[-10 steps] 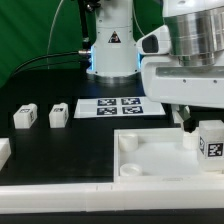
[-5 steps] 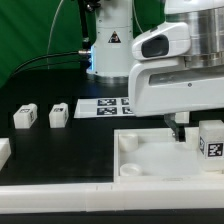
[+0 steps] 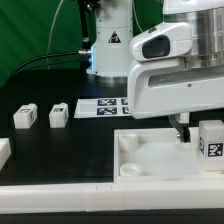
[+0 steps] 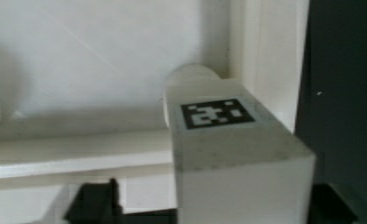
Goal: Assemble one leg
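White arm reaches down over the panel [image 3: 160, 150], its tool [image 3: 183, 131] closing on an upright leg [image 3: 210, 138].

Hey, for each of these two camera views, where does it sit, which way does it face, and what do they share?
Exterior view: off the arm at table height, facing the arm, the marker board, the panel and two loose legs.
Wrist view: on the wrist, looking close along the tagged leg to the panel; dark jaws barely show.
Shared: that leg and the panel.
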You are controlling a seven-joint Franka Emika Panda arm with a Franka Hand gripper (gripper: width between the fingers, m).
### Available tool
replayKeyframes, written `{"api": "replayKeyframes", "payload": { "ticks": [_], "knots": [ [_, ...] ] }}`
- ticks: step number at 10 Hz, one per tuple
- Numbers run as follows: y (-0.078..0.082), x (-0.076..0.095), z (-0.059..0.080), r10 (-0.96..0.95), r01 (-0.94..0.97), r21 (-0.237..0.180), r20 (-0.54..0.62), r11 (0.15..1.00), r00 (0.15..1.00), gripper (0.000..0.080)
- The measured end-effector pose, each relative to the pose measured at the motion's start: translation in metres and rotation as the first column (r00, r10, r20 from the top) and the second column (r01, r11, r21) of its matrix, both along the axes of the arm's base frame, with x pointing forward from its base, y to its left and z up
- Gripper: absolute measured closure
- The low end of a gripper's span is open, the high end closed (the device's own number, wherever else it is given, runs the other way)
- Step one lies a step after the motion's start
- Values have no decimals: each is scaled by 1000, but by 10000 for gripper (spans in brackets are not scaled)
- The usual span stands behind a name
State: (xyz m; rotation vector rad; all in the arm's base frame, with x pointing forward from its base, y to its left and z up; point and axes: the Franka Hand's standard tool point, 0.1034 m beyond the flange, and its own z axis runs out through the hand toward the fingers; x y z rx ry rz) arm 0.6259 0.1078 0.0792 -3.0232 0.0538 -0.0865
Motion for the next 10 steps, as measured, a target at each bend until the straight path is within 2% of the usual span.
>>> {"api": "replayKeyframes", "payload": {
  "ticks": [1,2,6,8,9,10],
  "knots": [
    [0,0,0,0,0,0,0,1000,1000,447],
    [0,0,0,0,0,0,0,1000,1000,508],
    [0,0,0,-71,71,5,-8,997,997,508],
    [0,0,0,-294,294,18,-38,956,955,508],
    [0,0,0,-338,340,19,-45,940,940,507],
    [-2,0,-1,-454,456,21,-63,890,889,506]
  ]
}}
